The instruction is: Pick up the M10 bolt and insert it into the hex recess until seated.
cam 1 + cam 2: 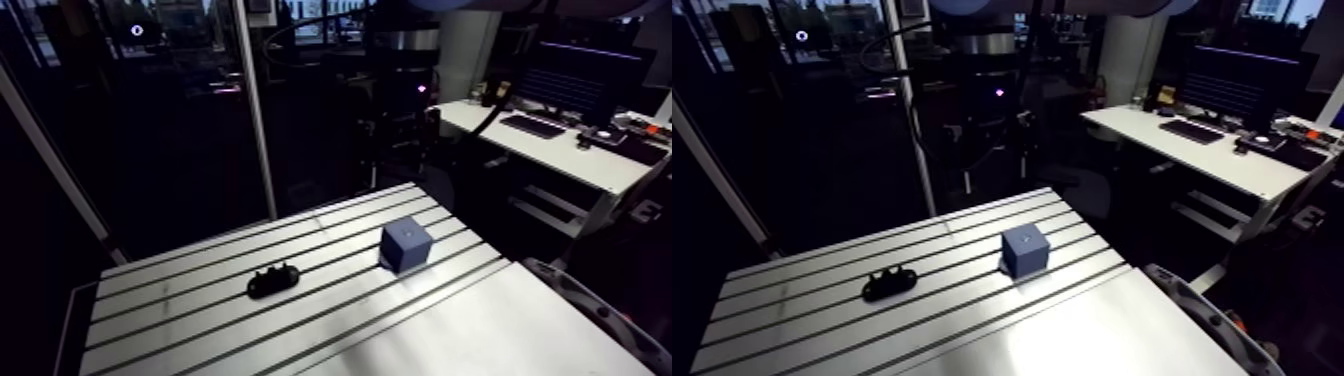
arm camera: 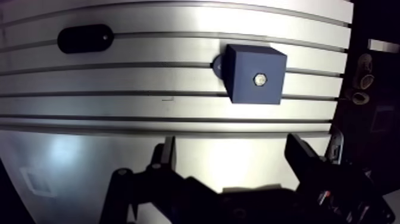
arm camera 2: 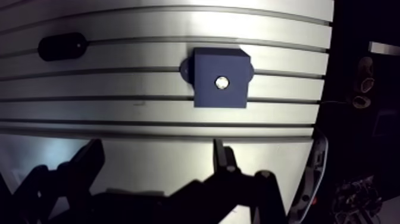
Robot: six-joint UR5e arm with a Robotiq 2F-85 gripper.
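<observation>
Plainly the gripper (image 2: 231, 146) is spread wide and empty, blue block (image 2: 253, 74) ahead.

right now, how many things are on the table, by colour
blue: 1, block
black: 1, oval part
silver: 1, bolt head in the block's top
total: 3

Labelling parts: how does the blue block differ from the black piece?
The blue block is a tall cube; the black piece is low and oblong. The block has a bright metal disc centred on top; the piece is nearly all dark. Both sit on the slotted table.
</observation>
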